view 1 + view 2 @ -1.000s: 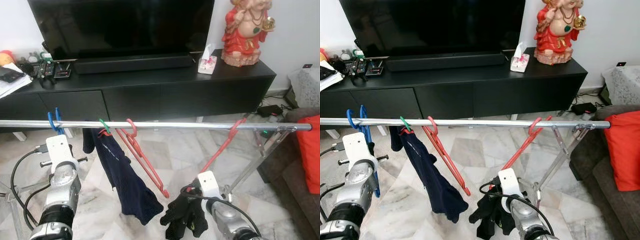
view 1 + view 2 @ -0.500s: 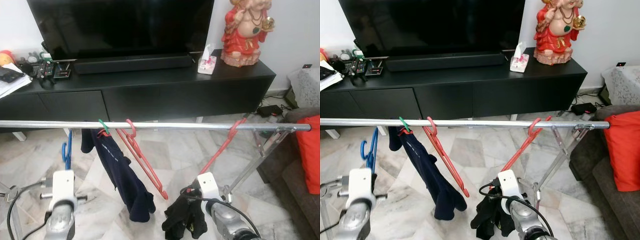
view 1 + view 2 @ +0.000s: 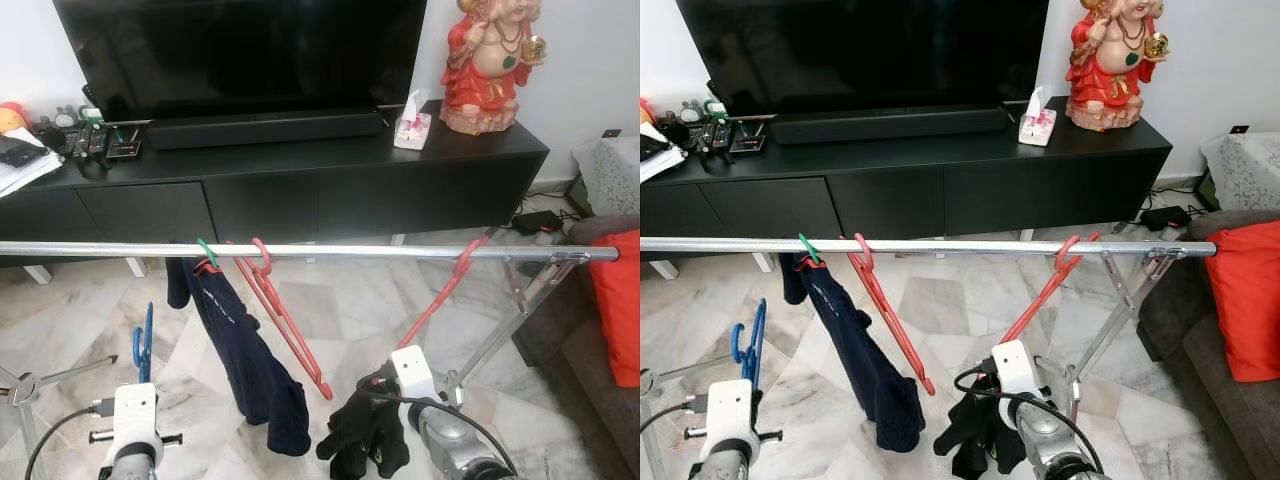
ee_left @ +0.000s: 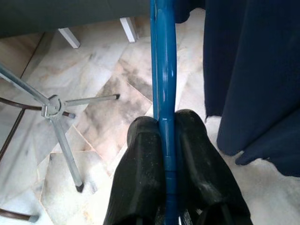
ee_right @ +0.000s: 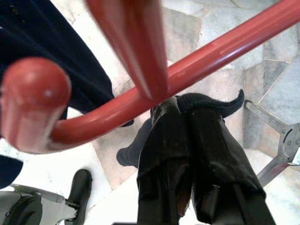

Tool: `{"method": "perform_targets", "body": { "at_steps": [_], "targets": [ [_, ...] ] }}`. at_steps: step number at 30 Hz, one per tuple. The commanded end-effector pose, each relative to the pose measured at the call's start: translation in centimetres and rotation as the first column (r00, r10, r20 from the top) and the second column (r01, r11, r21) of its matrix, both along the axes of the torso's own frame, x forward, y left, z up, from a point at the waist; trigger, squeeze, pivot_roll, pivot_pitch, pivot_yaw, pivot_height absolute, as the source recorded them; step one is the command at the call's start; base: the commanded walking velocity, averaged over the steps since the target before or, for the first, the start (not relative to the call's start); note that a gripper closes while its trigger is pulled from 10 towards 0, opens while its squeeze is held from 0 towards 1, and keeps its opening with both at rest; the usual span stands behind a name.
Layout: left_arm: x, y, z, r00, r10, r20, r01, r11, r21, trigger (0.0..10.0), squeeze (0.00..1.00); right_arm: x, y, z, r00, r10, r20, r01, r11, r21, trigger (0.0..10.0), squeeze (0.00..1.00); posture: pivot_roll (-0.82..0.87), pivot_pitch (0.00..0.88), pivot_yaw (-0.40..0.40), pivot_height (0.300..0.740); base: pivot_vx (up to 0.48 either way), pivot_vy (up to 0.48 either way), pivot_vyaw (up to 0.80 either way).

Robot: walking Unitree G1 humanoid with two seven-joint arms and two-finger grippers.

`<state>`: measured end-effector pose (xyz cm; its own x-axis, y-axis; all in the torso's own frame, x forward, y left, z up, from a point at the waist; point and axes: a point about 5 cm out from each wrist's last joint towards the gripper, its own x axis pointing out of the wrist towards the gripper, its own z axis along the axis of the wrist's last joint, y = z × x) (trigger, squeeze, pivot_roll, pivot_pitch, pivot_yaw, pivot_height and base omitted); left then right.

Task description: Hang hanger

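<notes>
Three hangers [image 3: 285, 320] on rail [image 3: 380, 252]

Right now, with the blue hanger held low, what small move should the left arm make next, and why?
Probably raise it. The left gripper is shut on the blue hanger, whose hook sits well below the metal rail. The rail's left stretch, beside the navy garment, looks free.
</notes>
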<state>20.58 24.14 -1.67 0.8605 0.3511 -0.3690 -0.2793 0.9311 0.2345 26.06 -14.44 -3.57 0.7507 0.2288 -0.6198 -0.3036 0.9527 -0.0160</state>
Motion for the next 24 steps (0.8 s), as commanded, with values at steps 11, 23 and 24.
{"method": "perform_targets", "body": {
  "at_steps": [11, 23, 24],
  "targets": [
    [-0.2, 0.0, -0.5, 1.000, -0.016, -0.003, 0.016, 1.000, 0.010, 10.0, 0.00, 1.0, 0.2, 0.8, 0.999, -0.002, 0.045, 0.001, 1.000, 0.016, 10.0, 0.00, -0.15, 0.000, 0.017, 0.740, -0.275, 0.000, 0.00],
    [-0.7, -0.3, -1.3, 0.999, -0.024, -0.026, 0.025, 1.000, 0.014, 10.0, 0.00, 1.7, 0.4, 1.8, 0.991, -0.030, 0.131, 0.021, 0.997, 0.068, 10.0, 0.00, -0.15, 0.000, 0.020, 0.740, -0.307, 0.000, 0.00],
    [-0.7, -0.3, -1.3, 0.999, -0.025, -0.026, 0.026, 1.000, 0.014, 10.0, 0.00, 1.7, 0.3, 1.8, 0.991, -0.032, 0.131, 0.023, 0.997, 0.068, 10.0, 0.00, -0.15, 0.000, 0.020, 0.740, -0.307, 0.000, 0.00]
  ]
}}
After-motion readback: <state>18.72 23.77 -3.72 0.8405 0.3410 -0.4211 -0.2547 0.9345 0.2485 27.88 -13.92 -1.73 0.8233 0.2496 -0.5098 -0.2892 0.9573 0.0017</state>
